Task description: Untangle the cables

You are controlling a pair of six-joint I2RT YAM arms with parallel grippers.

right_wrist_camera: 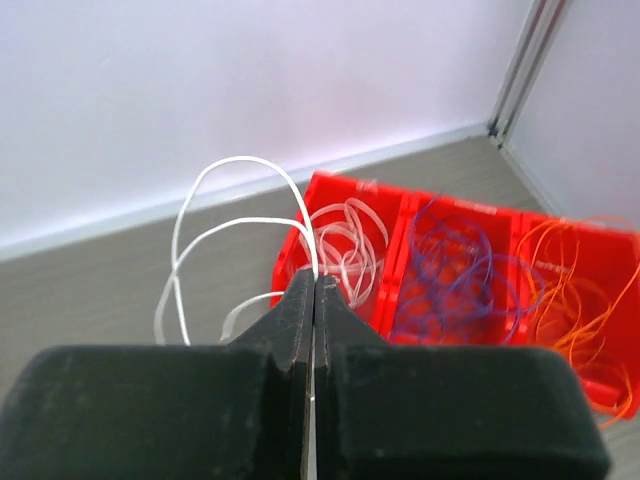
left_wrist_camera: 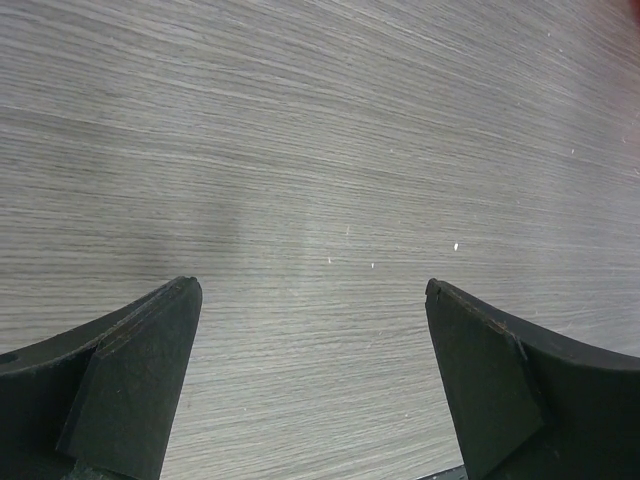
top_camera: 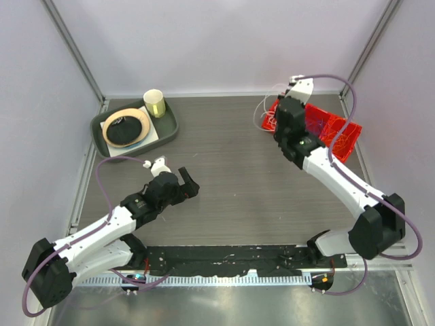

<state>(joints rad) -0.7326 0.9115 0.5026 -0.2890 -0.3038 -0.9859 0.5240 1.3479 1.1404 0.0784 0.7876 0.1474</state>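
White cable (right_wrist_camera: 240, 159) was pinched between the clenched tips of the right claw (right_wrist_camera: 315, 285). From the seam it rose in two thin loops that arched up and to the claw's left, over the wood-grain table (left_wrist_camera: 320, 120). Just beyond the claw stood a red bin (right_wrist_camera: 393, 270) with three compartments. More white strands lay coiled in the one straight ahead, purple cables (right_wrist_camera: 455, 275) in the middle, and orange cables (right_wrist_camera: 580, 300) farthest right, some spilling over the wall. The left claw (left_wrist_camera: 311, 290) hung released, its fingers spread wide above the table, gripping nothing, well apart from the bin.
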